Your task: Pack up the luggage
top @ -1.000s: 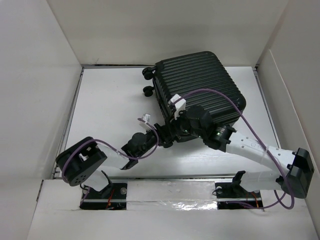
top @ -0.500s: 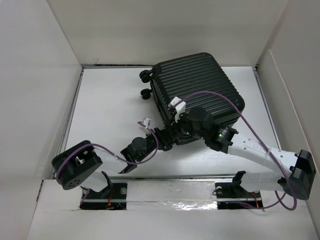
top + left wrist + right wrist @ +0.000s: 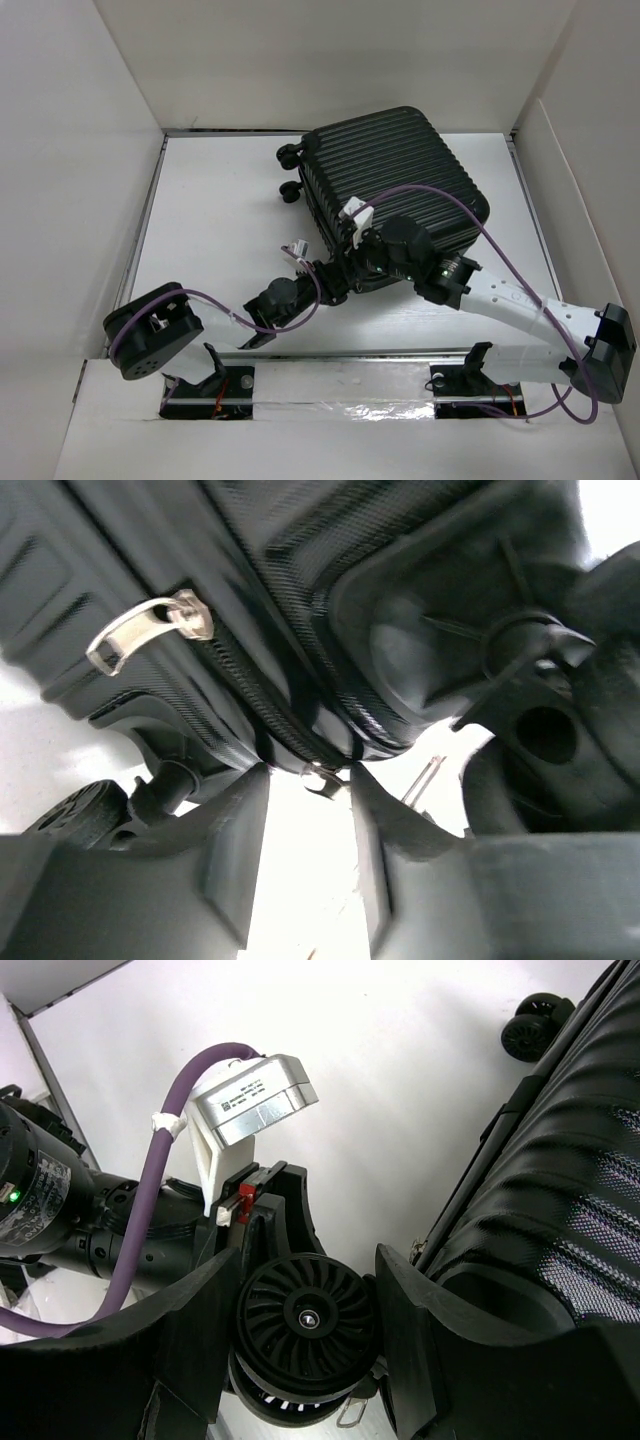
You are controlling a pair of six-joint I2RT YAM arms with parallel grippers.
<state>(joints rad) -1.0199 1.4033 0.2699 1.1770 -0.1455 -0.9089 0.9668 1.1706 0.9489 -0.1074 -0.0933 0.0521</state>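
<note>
The luggage (image 3: 395, 170) is a black ribbed suitcase lying shut at the back of the table, its ribbed shell (image 3: 570, 1210) at the right of the right wrist view. My right gripper (image 3: 308, 1260) is shut on one of its near wheels (image 3: 305, 1315), a finger pressed against each side. My left gripper (image 3: 337, 283) sits just left of it at the same near corner. In the left wrist view the left gripper (image 3: 308, 772) is open under the zipper seam, with a small metal zipper pull (image 3: 322, 778) between its tips. A second silver pull (image 3: 150, 630) hangs further along the seam.
Two more wheels (image 3: 290, 170) stick out on the suitcase's left side. White walls (image 3: 80, 150) enclose the table on three sides. Purple cables (image 3: 450, 200) loop over both arms. The left wrist's silver camera block (image 3: 250, 1100) sits close in front of the right fingers.
The suitcase has turned slightly, its far wheels shifting left. The left arm's elbow has dropped lower and further left, and its wrist has edged towards the near corner. The right arm holds its grip.
</note>
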